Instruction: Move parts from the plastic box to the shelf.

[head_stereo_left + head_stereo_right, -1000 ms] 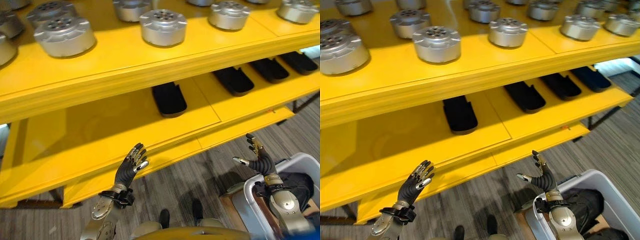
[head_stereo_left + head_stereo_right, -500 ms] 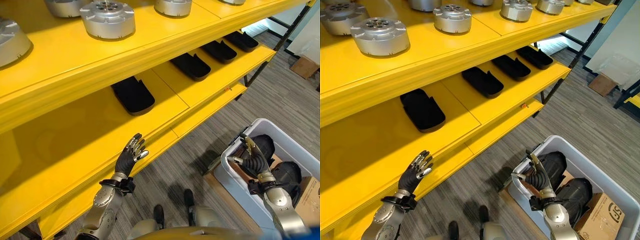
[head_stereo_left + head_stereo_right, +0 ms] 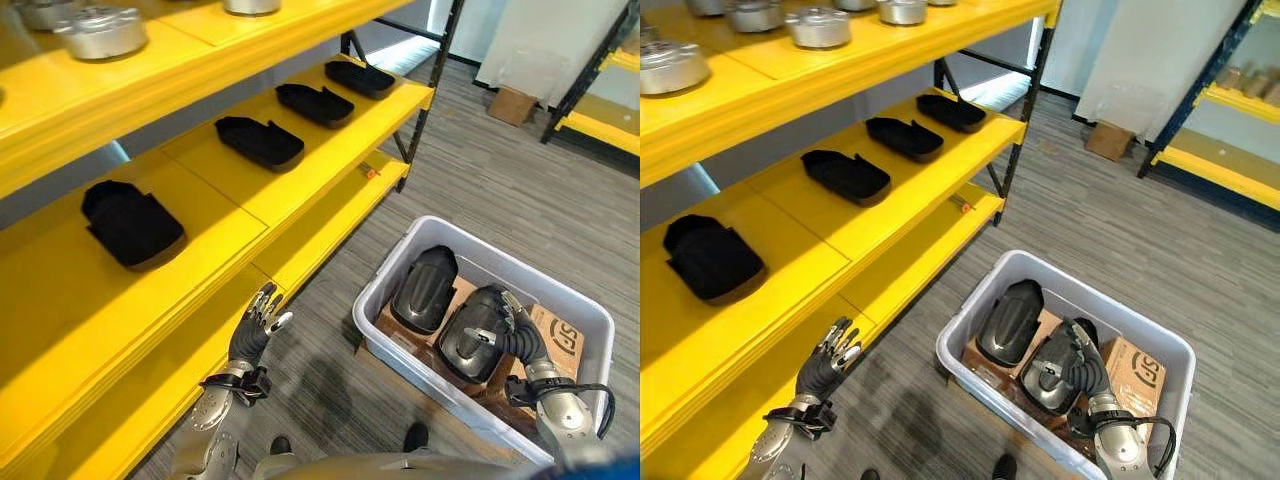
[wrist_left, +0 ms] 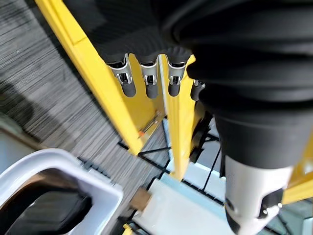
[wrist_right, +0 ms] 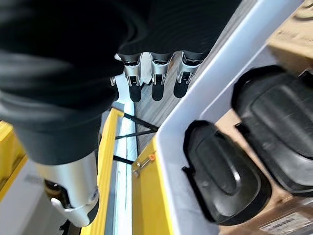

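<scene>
Above the plastic box (image 3: pixel 1160 345) our right hand (image 3: pixel 1080 368) has arrived, fingers relaxed over a dark part (image 3: pixel 1045 375); left hand (image 3: pixel 825 362) stays open: turning to face the box comes next.

We make out dark print on the cardboard box (image 3: pixel 556 335) inside the plastic box (image 3: pixel 398 268); it reads 'SF'; we find nothing else lettered.

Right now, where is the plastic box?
The plastic box sits on the floor at lower right in the eye views, right of the yellow shelf, with the right hand over its dark parts.
</scene>
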`<state>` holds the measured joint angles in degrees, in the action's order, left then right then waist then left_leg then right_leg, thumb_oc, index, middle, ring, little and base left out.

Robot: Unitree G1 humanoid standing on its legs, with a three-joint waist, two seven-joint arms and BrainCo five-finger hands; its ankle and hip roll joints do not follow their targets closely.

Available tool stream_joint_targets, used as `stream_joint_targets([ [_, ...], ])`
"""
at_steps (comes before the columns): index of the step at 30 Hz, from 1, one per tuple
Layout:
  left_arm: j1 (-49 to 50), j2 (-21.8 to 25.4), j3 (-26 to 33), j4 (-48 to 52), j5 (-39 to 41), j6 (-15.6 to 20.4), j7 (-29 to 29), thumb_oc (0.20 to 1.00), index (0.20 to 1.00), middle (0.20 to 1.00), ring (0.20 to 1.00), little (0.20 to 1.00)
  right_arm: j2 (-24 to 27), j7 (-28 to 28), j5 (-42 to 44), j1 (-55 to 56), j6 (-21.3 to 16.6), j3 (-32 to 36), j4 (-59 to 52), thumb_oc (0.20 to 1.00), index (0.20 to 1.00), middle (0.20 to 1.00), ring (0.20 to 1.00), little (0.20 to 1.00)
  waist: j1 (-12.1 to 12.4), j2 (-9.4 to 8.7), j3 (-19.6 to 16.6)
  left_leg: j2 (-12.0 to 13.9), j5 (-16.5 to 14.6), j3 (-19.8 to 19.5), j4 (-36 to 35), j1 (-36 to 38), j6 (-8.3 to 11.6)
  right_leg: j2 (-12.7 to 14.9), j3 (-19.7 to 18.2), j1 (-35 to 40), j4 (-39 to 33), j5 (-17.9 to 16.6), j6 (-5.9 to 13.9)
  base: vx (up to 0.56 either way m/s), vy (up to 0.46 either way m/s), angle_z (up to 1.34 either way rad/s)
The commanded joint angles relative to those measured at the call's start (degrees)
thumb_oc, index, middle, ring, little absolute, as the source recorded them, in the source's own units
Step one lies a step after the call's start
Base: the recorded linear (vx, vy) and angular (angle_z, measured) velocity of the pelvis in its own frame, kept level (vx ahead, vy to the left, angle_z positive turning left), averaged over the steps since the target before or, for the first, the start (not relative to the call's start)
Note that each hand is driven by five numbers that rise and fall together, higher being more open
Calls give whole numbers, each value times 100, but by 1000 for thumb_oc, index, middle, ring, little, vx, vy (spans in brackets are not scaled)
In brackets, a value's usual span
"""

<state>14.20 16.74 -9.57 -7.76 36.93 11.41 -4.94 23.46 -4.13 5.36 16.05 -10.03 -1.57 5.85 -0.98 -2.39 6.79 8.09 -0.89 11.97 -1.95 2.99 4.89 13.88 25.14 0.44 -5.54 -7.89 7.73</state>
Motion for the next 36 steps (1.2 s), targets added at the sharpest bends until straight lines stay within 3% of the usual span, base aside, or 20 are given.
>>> stream_joint_targets([
  [1, -125, 193, 64, 319, 43, 149, -152, 1000, 1000, 1000, 1000, 1000, 153, -19, 98, -354, -306, 207, -277, 1000, 1000, 1000, 1000, 1000, 90, 52, -246, -151, -41, -191, 9, -73, -233, 474, -396, -80, 621, 166, 316, -10, -159, -27],
  [8, -214, 114, -34, 250, 126, 148, -179, 1000, 1000, 1000, 1000, 1000, 169, -123, 393, -316, -387, 329, -187, 1000, 1000, 1000, 1000, 1000, -161, 376, -201, 383, 117, 85, 227, 62, 54, -145, -781, -25, 518, 520, 6, 1, -184, -37],
  [10, -249, 78, -21, 232, 160, 133, -140, 1000, 1000, 1000, 1000, 1000, 203, -150, 437, -351, -395, 333, -171, 1000, 1000, 1000, 1000, 1000, -242, 446, -71, 754, 500, -42, 1094, -183, 185, -521, -972, 9, 659, 773, -292, -18, -368, -55],
  [11, -235, 75, -1, 241, 187, 123, -139, 1000, 1000, 1000, 1000, 1000, 260, -178, 438, -360, -412, 313, -166, 1000, 1000, 1000, 1000, 1000, -197, 423, 100, 880, 879, -386, 2012, -506, 168, -695, -1080, 109, 670, 877, -482, -35, -348, -58],
  [12, -248, 56, -28, 261, 225, 117, -118, 1000, 1000, 1000, 1000, 1000, 317, -175, 440, -365, -414, 332, -165, 1000, 1000, 1000, 1000, 1000, -139, 378, 268, 709, 995, -752, 2627, -779, 116, -741, -1176, 186, 700, 949, -594, -19, -259, -68],
  [13, -269, 37, -47, 270, 220, 109, -106, 1000, 1000, 1000, 1000, 1000, 343, -205, 394, -376, -403, 342, -161, 1000, 1000, 1000, 1000, 1000, -129, 360, 275, 621, 1055, -836, 2646, -941, 92, -721, -1187, 174, 693, 986, -586, 98, -19, -83],
  [14, -256, -20, -104, 307, 241, 92, -88, 1000, 1000, 1000, 1000, 1000, 359, -260, 322, -370, -402, 377, -165, 1000, 1000, 1000, 1000, 1000, -14, 370, 322, 486, 862, -1149, 1783, -1222, 20, -675, -1344, 251, 716, 1084, -486, 234, 184, -55],
  [15, -333, -4, -172, 271, 214, 158, -80, 1000, 1000, 1000, 1000, 1000, 431, -305, 283, -413, -463, 390, -78, 1000, 1000, 1000, 1000, 1000, 122, 397, 393, 411, 1066, -1763, 745, -1373, 102, -682, -1569, 239, 766, 1122, -371, 236, 188, -93],
  [20, -383, -1, -204, 232, 193, 185, -62, 1000, 1000, 1000, 1000, 1000, 462, -344, 290, -434, -480, 399, -26, 1000, 1000, 1000, 1000, 1000, 129, 412, 440, 437, 1149, -1848, 609, -1360, 171, -659, -1635, 259, 770, 1138, -323, 43, 51, -84],
  [21, -368, -6, -188, 237, 234, 216, -48, 1000, 1000, 1000, 1000, 1000, 439, -278, 331, -441, -469, 359, -19, 1000, 1000, 1000, 1000, 1000, 98, 435, 440, 378, 836, -1931, 507, -1158, 121, -648, -1809, 225, 772, 1149, -276, 54, 187, -20],
  [22, -425, -21, -225, 280, 247, 242, -50, 1000, 1000, 1000, 1000, 1000, 381, -289, 398, -382, -481, 439, -1, 1000, 1000, 1000, 1000, 1000, 28, 485, 451, 383, 815, -1666, 473, -1085, 149, -567, -1796, 198, 730, 1059, -225, 96, 452, -34],
  [23, -433, 56, -221, 397, 285, 309, -8, 1000, 1000, 1000, 1000, 1000, 232, -306, 617, -383, -453, 472, 64, 1000, 1000, 1000, 1000, 1000, -42, 440, 532, 224, 637, -1391, 361, -960, 47, -308, -1922, 116, 651, 898, -85, 74, 472, -48],
  [27, -595, 168, -224, 468, 265, 362, 114, 1000, 1000, 1000, 1000, 1000, 127, -366, 738, -625, -401, 337, 178, 1000, 1000, 1000, 1000, 1000, 7, 291, 640, 67, 561, -1063, 263, -1044, -47, -42, -2117, -250, 632, 699, 85, -60, 200, -59],
  [36, -802, 251, -267, 501, 191, 408, 336, 1000, 1000, 1000, 1000, 1000, -27, -409, 873, -921, -362, 53, 116, 1000, 1000, 1000, 1000, 1000, 87, -9, 775, -167, 424, -988, 353, -1364, -188, 228, -2147, -583, 546, 461, 236, -32, 58, 11],
])
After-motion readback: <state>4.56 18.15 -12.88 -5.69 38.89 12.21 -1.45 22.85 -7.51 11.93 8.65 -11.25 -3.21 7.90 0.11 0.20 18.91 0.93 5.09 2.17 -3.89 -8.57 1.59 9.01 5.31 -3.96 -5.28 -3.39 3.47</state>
